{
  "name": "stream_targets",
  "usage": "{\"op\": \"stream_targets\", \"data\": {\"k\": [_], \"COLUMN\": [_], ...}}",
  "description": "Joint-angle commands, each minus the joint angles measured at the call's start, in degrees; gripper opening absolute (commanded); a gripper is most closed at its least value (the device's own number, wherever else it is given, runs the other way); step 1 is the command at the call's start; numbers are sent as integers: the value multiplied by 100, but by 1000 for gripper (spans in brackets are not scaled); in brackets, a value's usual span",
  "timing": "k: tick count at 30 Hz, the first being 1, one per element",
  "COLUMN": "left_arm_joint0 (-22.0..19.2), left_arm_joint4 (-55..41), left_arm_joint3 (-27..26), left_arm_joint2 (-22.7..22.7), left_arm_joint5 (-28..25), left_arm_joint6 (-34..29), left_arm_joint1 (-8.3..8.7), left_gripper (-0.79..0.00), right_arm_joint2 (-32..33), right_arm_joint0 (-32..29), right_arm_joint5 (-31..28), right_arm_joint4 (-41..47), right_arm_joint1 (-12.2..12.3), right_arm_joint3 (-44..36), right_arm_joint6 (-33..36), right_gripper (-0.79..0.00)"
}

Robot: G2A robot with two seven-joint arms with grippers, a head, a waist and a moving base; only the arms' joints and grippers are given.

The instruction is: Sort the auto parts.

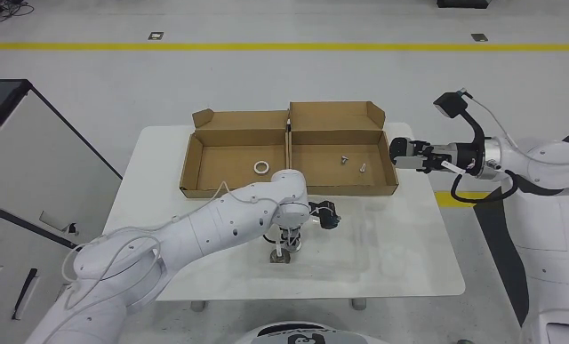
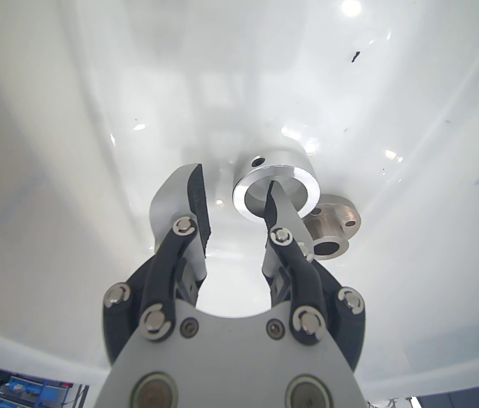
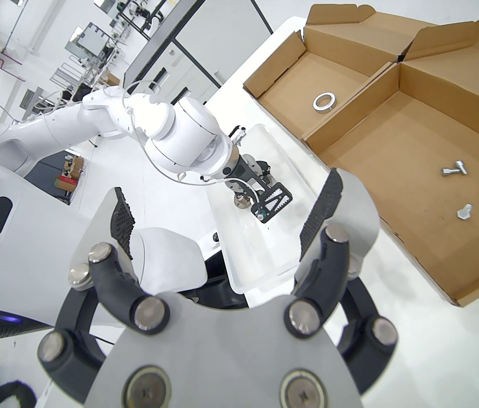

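Observation:
A silver collar ring (image 2: 275,188) and a bronze flanged hub (image 2: 331,229) lie touching each other in a clear tray (image 2: 95,86). My left gripper (image 2: 233,178) points down into the tray, open, with one finger inside the ring's bore and the other outside its wall. From above, it (image 1: 284,248) is over the table's front middle. A cardboard box (image 1: 289,147) holds a silver ring (image 1: 261,166) in its left compartment and three bolts (image 1: 352,162) in its right one. My right gripper (image 1: 394,154) hovers open and empty at the box's right wall.
The clear tray (image 3: 260,231) sits on the white table (image 1: 400,246) just in front of the box (image 3: 435,82). A grey cabinet (image 1: 44,166) stands off the table's left side. Bare table lies to the front right.

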Motion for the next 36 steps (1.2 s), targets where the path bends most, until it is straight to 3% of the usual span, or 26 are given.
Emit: {"op": "stream_targets", "data": {"k": [1,11,24,33,36], "left_arm_joint0": [0,-196,-703,-703,-624], "left_arm_joint4": [9,-208,-644,-644,-608], "left_arm_joint3": [22,-163,-1988,-1988,-1948], "left_arm_joint2": [0,0,-448,-448,-625], "left_arm_joint5": [0,111,776,776,790], "left_arm_joint6": [0,-110,-763,-763,-266], "left_arm_joint1": [-14,-14,294,294,321], "left_gripper": [-785,-785,-785,-785,-785], "right_arm_joint2": [0,0,0,0,0], "right_arm_joint0": [0,0,0,0,0], "right_arm_joint5": [0,0,0,0,0], "right_arm_joint4": [0,0,0,0,0], "right_arm_joint1": [0,0,0,0,0], "right_arm_joint3": [0,0,0,0,0], "right_arm_joint6": [0,0,0,0,0], "right_gripper": [0,0,0,0,0]}}
